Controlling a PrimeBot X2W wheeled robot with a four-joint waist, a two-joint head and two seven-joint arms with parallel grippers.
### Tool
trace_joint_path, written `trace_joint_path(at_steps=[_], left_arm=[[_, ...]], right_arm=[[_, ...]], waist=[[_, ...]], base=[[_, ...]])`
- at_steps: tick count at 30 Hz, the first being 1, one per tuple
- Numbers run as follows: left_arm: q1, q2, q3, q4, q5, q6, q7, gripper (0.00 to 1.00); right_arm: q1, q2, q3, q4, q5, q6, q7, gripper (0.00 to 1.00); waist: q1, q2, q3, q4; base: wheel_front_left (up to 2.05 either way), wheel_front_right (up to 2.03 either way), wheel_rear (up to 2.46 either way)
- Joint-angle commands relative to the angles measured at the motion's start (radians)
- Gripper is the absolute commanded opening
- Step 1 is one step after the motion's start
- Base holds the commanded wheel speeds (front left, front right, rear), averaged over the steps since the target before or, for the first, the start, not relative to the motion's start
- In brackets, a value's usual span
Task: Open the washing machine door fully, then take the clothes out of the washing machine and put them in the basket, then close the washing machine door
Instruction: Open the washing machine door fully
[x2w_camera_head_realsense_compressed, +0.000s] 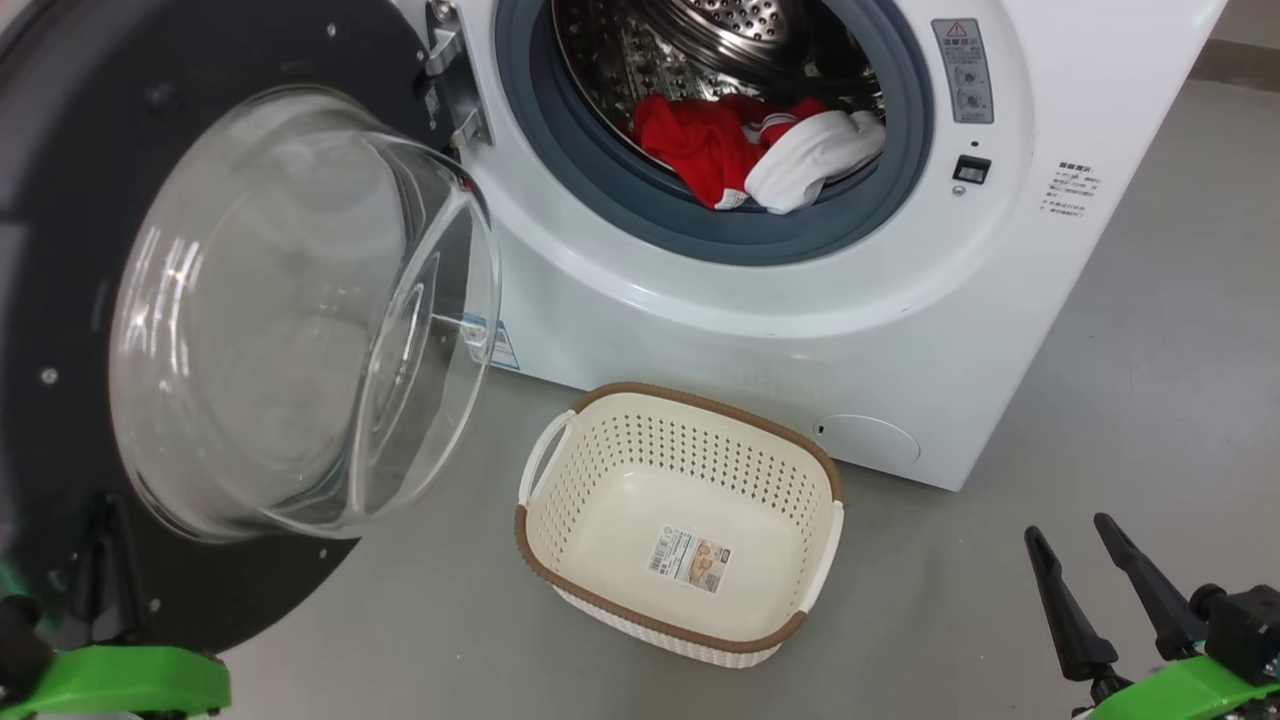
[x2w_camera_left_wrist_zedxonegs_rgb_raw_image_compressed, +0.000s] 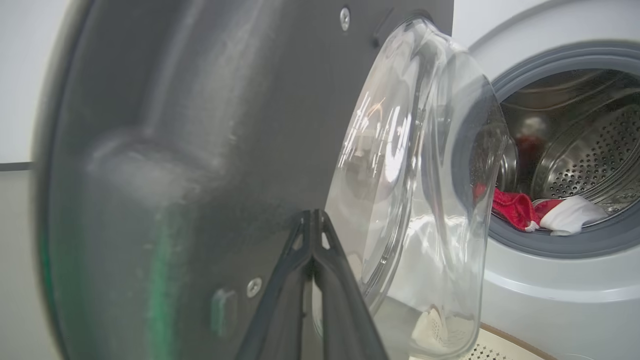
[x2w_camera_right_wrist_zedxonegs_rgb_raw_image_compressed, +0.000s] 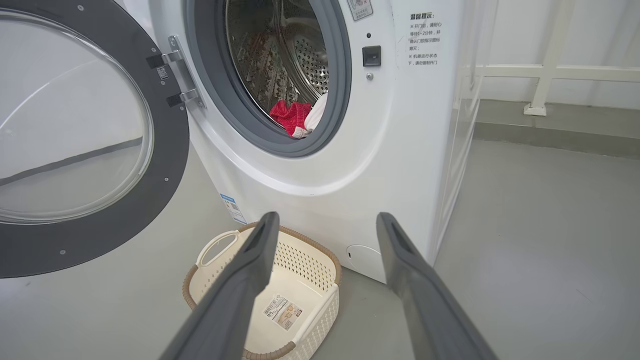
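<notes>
While the door (x2w_camera_head_realsense_compressed: 60, 200) stands open with the shut, empty left pincer (x2w_camera_left_wrist_zedxonegs_rgb_raw_image_compressed: 313, 217) at its rim, the clothes (x2w_camera_head_realsense_compressed: 720, 140) lie in the washer (x2w_camera_head_realsense_compressed: 700, 330), beyond the wide right pincer (x2w_camera_right_wrist_zedxonegs_rgb_raw_image_compressed: 327, 220); the basket (x2w_camera_head_realsense_compressed: 700, 400) just ahead is unfilled.

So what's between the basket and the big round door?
Nothing but bare grey floor between the door and the basket; the head view shows it.

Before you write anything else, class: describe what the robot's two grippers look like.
Right gripper: two long, tapering, matte dark-grey jaws on a bright green mount with black fittings. Left gripper: the same dark jaws, small cut-outs near the tips, green base.
</notes>
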Motion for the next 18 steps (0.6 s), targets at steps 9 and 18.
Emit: trace_joint_path(at_steps=[9,18], left_arm=[[-0.151,0.090,0.132,0.091,0.033,-0.011,-0.006,0.00],[-0.219,0.123,0.207,0.167,0.059,-0.007,-0.006,0.00]], right_arm=[[-0.070,-0.050,0.027,-0.033,-0.002,0.006,-0.009,1.00],[-0.082,-0.064,0.029,-0.034,-0.001,0.006,-0.009,1.00]], waist=[[0.0000,0.0000,0.060,-0.010],[0.0000,0.0000,0.093,-0.022]], base=[[0.00,0.00,0.00],[0.00,0.00,0.00]])
